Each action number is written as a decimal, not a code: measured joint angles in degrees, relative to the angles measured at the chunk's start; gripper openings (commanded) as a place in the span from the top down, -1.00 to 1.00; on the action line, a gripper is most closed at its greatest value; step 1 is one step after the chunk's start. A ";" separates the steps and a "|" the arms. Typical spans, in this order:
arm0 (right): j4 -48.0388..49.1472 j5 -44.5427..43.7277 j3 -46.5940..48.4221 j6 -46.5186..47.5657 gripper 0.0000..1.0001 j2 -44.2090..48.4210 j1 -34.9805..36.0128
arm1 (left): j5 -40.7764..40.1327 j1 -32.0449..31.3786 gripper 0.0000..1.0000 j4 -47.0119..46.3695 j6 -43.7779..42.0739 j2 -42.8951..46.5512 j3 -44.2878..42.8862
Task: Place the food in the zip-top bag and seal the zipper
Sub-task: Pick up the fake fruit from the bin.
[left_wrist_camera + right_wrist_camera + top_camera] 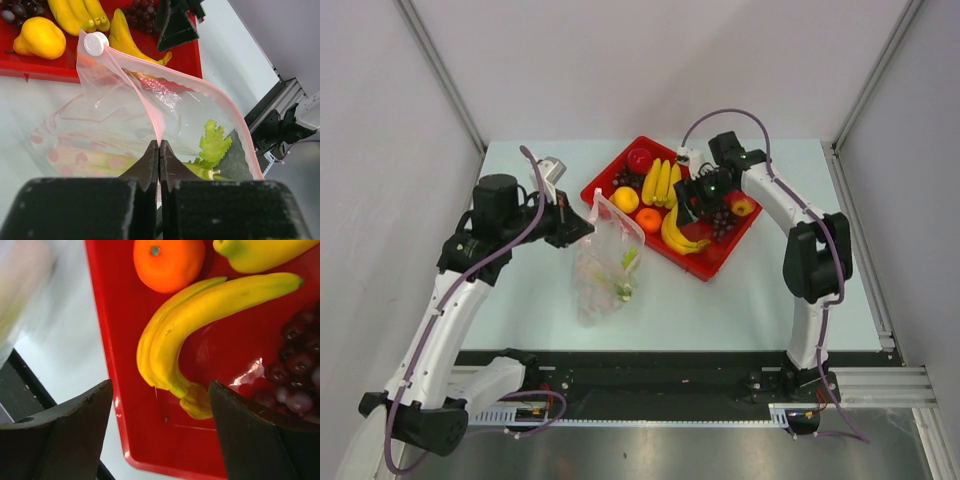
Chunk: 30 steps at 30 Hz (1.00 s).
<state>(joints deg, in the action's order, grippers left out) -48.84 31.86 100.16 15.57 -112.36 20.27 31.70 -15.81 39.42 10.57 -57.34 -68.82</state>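
The clear zip-top bag [603, 268] lies left of the red tray, its mouth lifted. My left gripper [582, 228] is shut on the pink zipper strip [150, 107] at the near lip, seen in the left wrist view [159, 146]. A white slider [95, 43] sits at the strip's far end. The green leek-like stalk [212, 145] lies inside the bag. My right gripper [685, 207] is open, hovering over a curved banana bunch [185, 330], whose stem end lies between the fingers [160, 405]. An orange [167, 262], pear [625, 199], grapes [300, 375] and apples [639, 160] lie in the tray.
The red tray [718, 266] stands at the back middle of the pale table, its inside under my right gripper. A second straight banana bunch [662, 182] lies in it. Metal rails run along the table's near and right edges.
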 measured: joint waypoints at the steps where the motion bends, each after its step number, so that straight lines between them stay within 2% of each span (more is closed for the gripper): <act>1: 0.17 -0.37 -0.26 -0.07 -0.68 -0.79 0.24 | 0.00 0.04 1.00 -0.11 0.00 -0.07 0.04; 11: 5.27 -2.97 -0.50 -3.13 -0.82 -9.09 3.69 | 0.02 0.31 1.00 -1.18 0.13 -0.85 0.44; 14: 5.49 -2.95 -0.50 -4.37 -0.79 -11.08 4.31 | 0.04 0.39 1.00 -1.20 0.04 -1.14 0.46; 17: 5.73 -3.02 -0.50 -5.09 -0.48 -12.31 4.42 | 0.07 0.59 1.00 -1.18 -0.02 -1.49 0.46; 18: 5.92 -3.02 -0.50 -5.35 -0.24 -12.52 4.42 | 0.09 0.61 1.00 -1.18 -0.02 -1.57 0.48; 20: 6.03 -2.93 -0.50 -5.88 0.02 -12.63 4.28 | 0.17 0.63 1.00 -1.20 -0.04 -1.66 0.52; 21: 6.08 -3.02 -0.50 -6.12 0.31 -12.63 4.20 | 0.24 0.66 1.00 -1.20 -0.04 -1.66 0.57; 24: 5.90 -2.29 -0.50 -6.80 0.73 -12.15 3.37 | 0.52 0.79 1.00 -1.20 -0.07 -1.77 0.59; 27: 5.35 -0.46 -0.72 -8.68 0.93 -10.23 1.42 | 0.72 0.85 1.00 -1.20 -0.07 -1.79 0.63; 30: 4.96 2.38 -1.44 -10.23 1.00 -5.79 -0.79 | 1.31 0.90 1.00 -1.27 -0.04 -1.79 0.70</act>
<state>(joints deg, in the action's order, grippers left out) -43.88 34.24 98.72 5.34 -118.15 19.49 33.01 -14.92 38.15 10.52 -59.13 -68.12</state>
